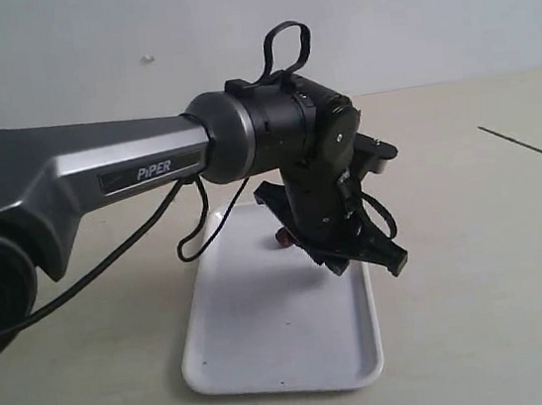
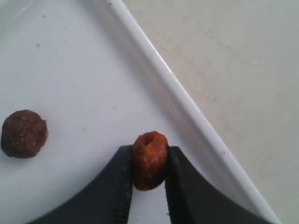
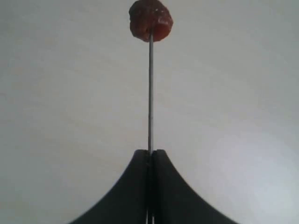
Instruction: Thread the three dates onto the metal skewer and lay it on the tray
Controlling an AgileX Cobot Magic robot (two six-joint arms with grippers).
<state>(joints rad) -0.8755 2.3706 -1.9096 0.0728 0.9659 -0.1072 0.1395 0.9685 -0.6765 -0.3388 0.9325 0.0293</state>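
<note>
Closest, the left gripper (image 2: 149,157) is nipped tight on one date (image 2: 149,163), apparently just above the tray (image 2: 93,70) floor, beside its rim. Farther in, a loose date (image 2: 23,134) lies on the tray. Well off to the right, over the table (image 1: 478,255), the right gripper (image 3: 150,156) pinches the skewer (image 3: 150,93), a third date (image 3: 150,21) threaded on it.

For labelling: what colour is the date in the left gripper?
The date is reddish-brown, clearest in the left wrist view.
</note>
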